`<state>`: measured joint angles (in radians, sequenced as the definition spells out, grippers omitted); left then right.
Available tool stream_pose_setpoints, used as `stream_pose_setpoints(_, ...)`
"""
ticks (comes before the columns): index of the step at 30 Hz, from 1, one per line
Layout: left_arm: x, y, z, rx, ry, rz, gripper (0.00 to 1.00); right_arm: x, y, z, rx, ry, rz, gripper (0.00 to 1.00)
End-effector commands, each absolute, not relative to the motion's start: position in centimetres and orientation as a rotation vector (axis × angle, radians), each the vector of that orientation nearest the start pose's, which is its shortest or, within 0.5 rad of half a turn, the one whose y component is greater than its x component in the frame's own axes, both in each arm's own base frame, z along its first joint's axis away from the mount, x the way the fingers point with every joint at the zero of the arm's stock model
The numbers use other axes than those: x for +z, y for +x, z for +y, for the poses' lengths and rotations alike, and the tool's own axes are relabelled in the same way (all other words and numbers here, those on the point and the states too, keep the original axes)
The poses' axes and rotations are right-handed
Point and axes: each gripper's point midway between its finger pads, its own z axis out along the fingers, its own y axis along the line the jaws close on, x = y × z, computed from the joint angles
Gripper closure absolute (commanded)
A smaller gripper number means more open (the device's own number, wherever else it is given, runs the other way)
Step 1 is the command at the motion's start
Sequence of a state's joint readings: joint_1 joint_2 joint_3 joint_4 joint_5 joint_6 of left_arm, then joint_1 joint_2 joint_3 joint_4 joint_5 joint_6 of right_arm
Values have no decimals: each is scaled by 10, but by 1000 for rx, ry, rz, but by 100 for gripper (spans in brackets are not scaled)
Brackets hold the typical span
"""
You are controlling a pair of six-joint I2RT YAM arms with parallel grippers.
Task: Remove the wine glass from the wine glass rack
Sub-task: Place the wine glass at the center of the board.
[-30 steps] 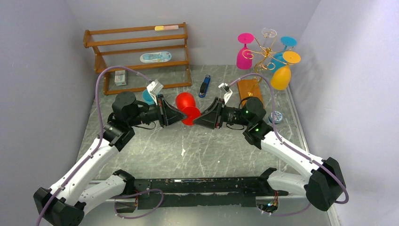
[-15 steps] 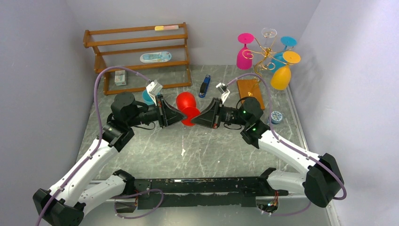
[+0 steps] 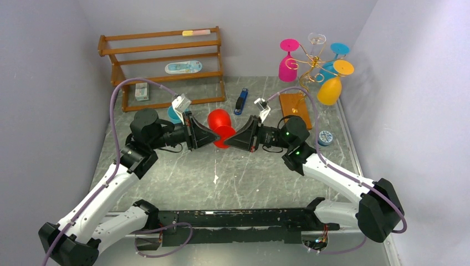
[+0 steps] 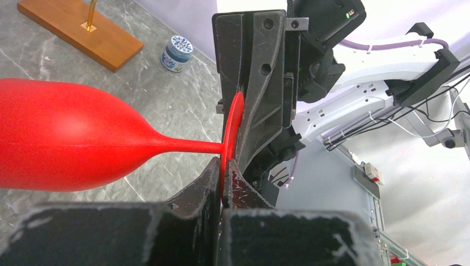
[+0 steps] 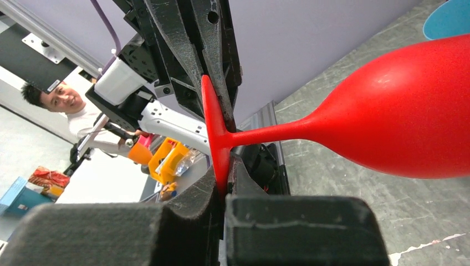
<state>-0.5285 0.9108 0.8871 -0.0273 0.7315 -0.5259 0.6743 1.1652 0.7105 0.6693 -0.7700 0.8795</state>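
Note:
A red wine glass (image 3: 218,119) lies sideways above the middle of the table, its bowl toward the back. Both grippers pinch its round foot from opposite sides. My left gripper (image 3: 215,137) is shut on the foot's edge; in the left wrist view its gripper (image 4: 224,166) clamps the thin red disc of the glass (image 4: 66,144). My right gripper (image 3: 230,139) is shut on the same foot, seen close in the right wrist view as the gripper (image 5: 224,166) on the glass (image 5: 399,111). The wine glass rack (image 3: 310,64) stands back right on its wooden base (image 3: 294,108).
Pink (image 3: 287,66), clear (image 3: 316,39), blue (image 3: 338,52) and orange (image 3: 331,88) glasses hang on the rack. A brown slatted shelf (image 3: 161,61) fills the back left. A blue stapler-like item (image 3: 240,102), a small round tin (image 3: 325,137) and a small box (image 3: 142,90) lie on the table.
My right gripper has slid a little left and closed on the red glass's foot. The left gripper and the glass have stayed in place.

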Motion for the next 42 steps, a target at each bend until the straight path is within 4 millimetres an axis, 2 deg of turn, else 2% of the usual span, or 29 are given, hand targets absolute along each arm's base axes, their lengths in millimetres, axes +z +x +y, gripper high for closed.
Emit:
stream_pose_setpoints(1,329,189,-263,-1354,620,1680,95,324,166,327,1766,-639,1503,100)
stream_pose_setpoints(8,327,193,-263,-1322,621,1713,60,320,164,329,1732,-684,1482,100)
stream_pose_setpoints(11,326,199,-257,-1255,607,1743,38,316,164,330,1693,-726,1479,100)
stream_pose_setpoints(14,325,206,-248,-1167,561,1776,24,310,164,331,1641,-775,1478,100)
stream_pose_setpoints(19,331,219,-227,-1017,445,1792,6,286,167,330,1487,-868,1489,100)
stream_pose_setpoints(25,335,222,-215,-940,404,1802,4,258,156,328,1288,-1081,1392,100)
stream_pose_setpoints(29,328,224,-213,-908,418,1854,4,228,135,334,1074,-1399,1244,100)
stream_pose_setpoints(32,327,225,-214,-901,426,1865,3,208,129,338,912,-1539,1167,100)
stream_pose_setpoints(36,330,224,-215,-904,440,1854,4,186,134,337,699,-1601,1121,100)
stream_pose_setpoints(42,317,217,-219,-916,537,1904,3,165,129,333,516,-1658,1002,100)
